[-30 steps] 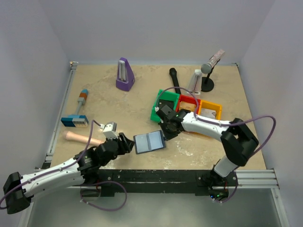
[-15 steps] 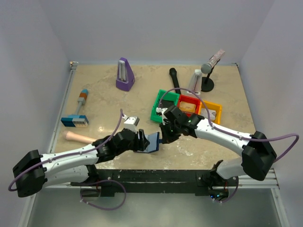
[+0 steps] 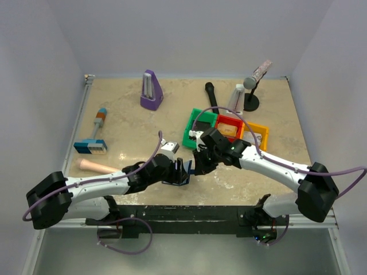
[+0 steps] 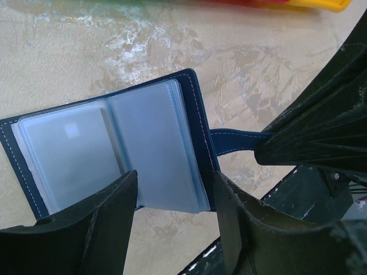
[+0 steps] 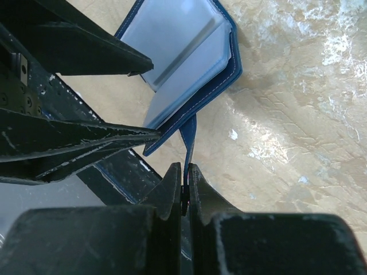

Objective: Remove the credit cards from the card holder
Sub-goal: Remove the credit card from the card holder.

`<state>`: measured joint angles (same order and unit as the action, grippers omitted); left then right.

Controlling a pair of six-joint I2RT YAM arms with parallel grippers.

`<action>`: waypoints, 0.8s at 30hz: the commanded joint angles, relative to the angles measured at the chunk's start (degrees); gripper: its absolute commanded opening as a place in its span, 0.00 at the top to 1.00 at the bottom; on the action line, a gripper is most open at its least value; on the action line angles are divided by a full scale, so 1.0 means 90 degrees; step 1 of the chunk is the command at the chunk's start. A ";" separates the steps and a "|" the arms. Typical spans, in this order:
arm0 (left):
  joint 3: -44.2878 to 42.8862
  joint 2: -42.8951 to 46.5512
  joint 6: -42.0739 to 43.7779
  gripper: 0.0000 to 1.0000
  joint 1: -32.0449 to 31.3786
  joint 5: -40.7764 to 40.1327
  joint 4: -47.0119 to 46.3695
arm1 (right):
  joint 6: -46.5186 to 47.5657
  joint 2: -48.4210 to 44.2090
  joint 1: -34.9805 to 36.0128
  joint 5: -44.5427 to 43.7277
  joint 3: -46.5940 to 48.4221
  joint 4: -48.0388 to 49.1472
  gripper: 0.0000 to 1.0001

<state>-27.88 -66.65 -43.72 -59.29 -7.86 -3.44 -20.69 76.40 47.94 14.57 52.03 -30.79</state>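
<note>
A: Where do we find the card holder (image 3: 182,171)?

B: We see it near the front edge of the table (image 3: 126,129), just in front of the green bin (image 3: 192,133), between the two claws. It is dark navy with pale stitching and lies spread open like a small book.

A: What are the claws doing?

B: Our right claw (image 5: 184,172) is pinched shut on the holder's tab (image 5: 189,140), which stretches taut from the cover's edge. Our left claw (image 4: 172,183) has its fingers apart, one on each side of the holder's right half. We cannot tell whether they touch it.

A: Can we read any brand or print?

B: Inside we see only frosted plastic sleeves (image 4: 152,143), stacked several deep. A small pale square (image 4: 71,130) shows through the left one. Whatever lies behind the sleeves is too blurred for us to read, and the cards' faces cannot be made out.
</note>
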 commanded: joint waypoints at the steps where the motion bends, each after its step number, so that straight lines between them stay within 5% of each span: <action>1: -0.0301 -0.0201 0.0161 0.41 -0.0004 0.0199 -0.0350 | 0.0092 -0.0159 0.0015 0.0178 0.0059 0.0217 1.00; 24: 0.0148 -0.0104 -0.0191 0.44 0.0308 0.0072 -0.0457 | 0.0121 -0.0012 0.0005 0.0110 0.0010 0.0227 1.00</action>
<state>-27.11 -67.66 -44.42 -56.99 -7.27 -5.17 -20.47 76.49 47.94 14.68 52.03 -30.68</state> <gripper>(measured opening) 0.561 0.034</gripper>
